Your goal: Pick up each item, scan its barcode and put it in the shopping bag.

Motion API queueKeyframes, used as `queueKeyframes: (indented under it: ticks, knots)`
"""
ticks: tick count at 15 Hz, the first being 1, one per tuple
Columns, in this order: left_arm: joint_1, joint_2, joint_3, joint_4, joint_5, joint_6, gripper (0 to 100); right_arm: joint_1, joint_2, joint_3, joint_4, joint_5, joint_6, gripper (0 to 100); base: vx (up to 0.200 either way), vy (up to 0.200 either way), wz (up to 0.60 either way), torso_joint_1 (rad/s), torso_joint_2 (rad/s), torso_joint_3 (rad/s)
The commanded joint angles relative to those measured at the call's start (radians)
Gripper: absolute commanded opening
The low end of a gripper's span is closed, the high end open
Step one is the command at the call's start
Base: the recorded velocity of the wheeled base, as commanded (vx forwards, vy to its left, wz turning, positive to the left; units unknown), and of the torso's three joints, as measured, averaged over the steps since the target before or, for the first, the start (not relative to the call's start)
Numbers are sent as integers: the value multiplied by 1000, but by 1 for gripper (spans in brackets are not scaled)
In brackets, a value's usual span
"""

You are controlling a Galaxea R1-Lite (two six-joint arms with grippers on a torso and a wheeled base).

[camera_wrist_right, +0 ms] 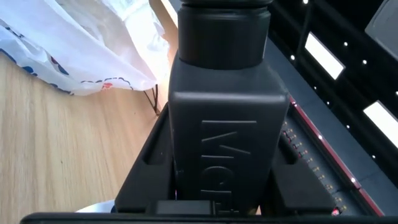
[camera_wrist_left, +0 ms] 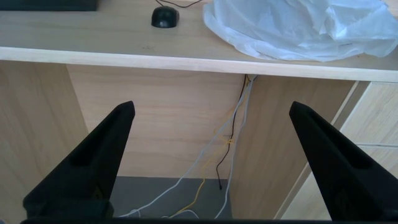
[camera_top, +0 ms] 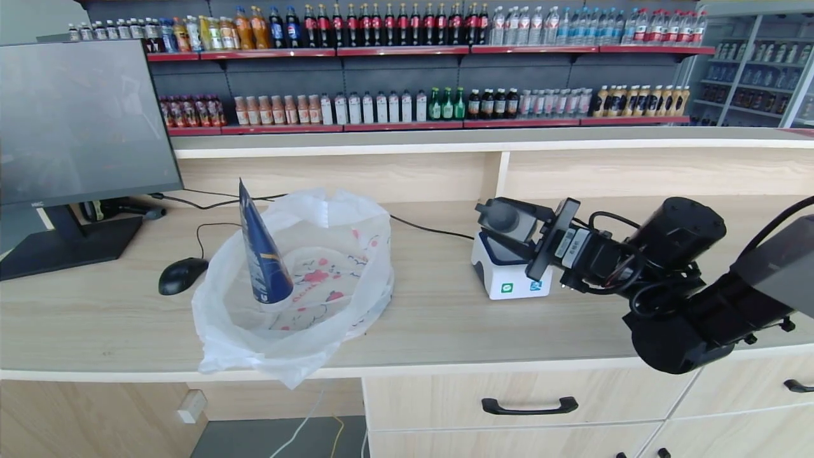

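A white plastic shopping bag (camera_top: 375, 267) lies open on the wooden counter, and a blue cone-shaped tube (camera_top: 262, 257) stands upright inside it. To its right sits a white scanner box (camera_top: 502, 280). Just above that box my right gripper (camera_top: 516, 230) is shut on a dark grey bottle-like item (camera_top: 502, 217) with a round cap. In the right wrist view the dark item (camera_wrist_right: 221, 124) sits between the fingers, with the bag (camera_wrist_right: 81, 43) beyond it. My left gripper (camera_wrist_left: 211, 155) hangs open below the counter's front edge, nothing between its fingers; the bag (camera_wrist_left: 298, 28) lies above on the counter.
A monitor (camera_top: 76, 121) stands at the counter's left, with a black mouse (camera_top: 181, 275) and cables beside the bag. A raised wooden ledge (camera_top: 483, 149) runs behind the counter, and drink shelves (camera_top: 407, 51) stand farther back. Drawers with black handles (camera_top: 529, 406) sit under the counter.
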Motion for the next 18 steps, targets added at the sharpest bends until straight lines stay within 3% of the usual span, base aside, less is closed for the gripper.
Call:
queueKeyframes:
  ticks: [1, 18]
  knots:
    - [0, 0, 0, 0, 0, 0, 100, -14, 10, -21, -1, 19, 4, 0, 0, 0, 0, 0, 0, 0]
    - [0, 0, 0, -1, 0, 0, 100, -17, 75, -35, -1, 47, -21, 0, 0, 0, 0, 0, 0, 0]
